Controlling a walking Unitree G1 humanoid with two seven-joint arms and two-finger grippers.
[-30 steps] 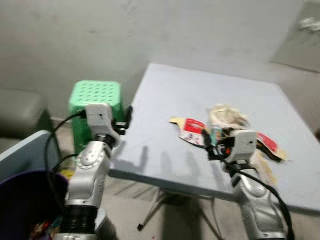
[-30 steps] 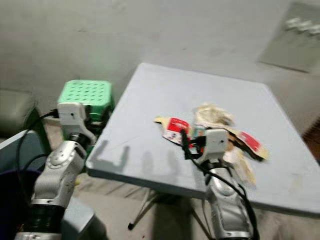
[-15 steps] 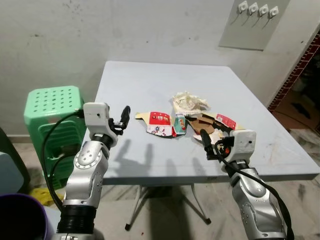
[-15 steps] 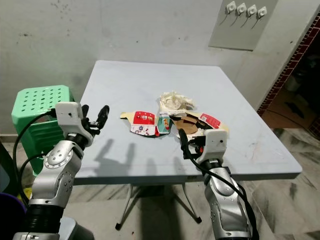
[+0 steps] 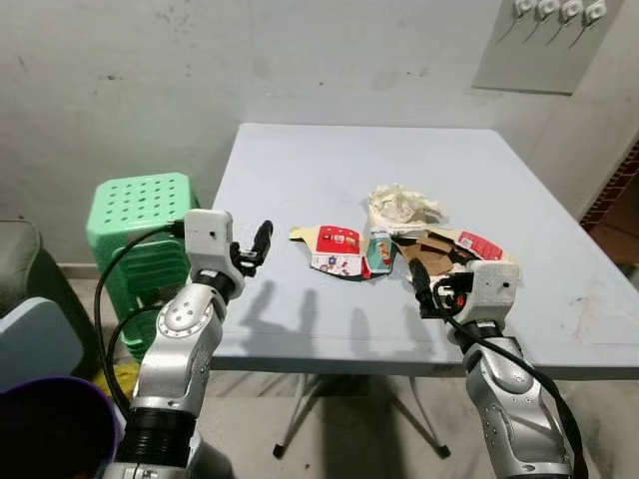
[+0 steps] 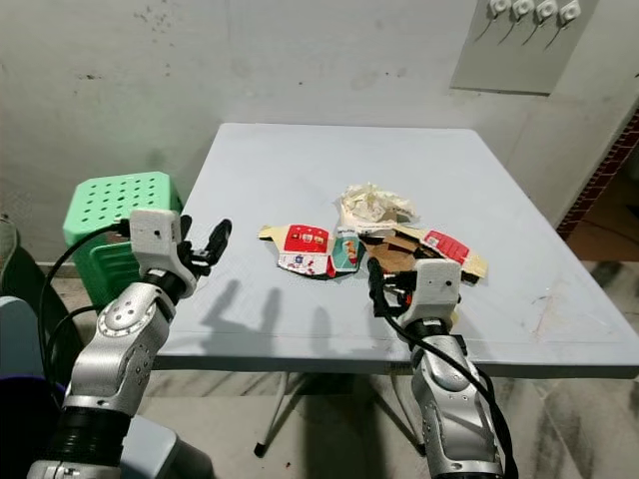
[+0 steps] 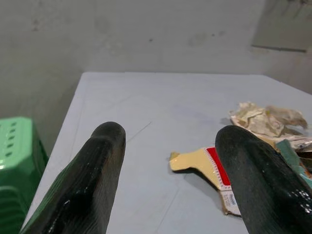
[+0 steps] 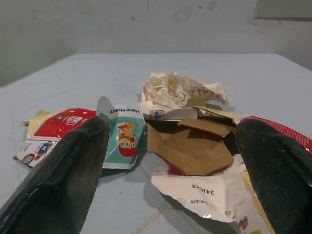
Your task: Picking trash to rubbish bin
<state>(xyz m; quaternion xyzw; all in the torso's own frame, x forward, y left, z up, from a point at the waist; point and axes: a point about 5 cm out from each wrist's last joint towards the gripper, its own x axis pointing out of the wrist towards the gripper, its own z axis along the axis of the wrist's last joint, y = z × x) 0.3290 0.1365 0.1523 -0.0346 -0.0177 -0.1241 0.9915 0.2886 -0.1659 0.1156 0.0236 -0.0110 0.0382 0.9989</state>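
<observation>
Soft, even indoor light, arm shadows on the table (sharp, no blur).

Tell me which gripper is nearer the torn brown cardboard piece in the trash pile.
Right. The right gripper hangs just in front of the torn brown cardboard piece, jaws open toward it. The left gripper is off at the table's left edge, beyond the red wrapper.

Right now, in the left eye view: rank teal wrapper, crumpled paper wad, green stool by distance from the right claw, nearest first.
1. teal wrapper, just ahead of the right claw, slightly to its left.
2. crumpled paper wad, farther back on the table.
3. green stool, off the table's left edge, beyond the left claw.
</observation>
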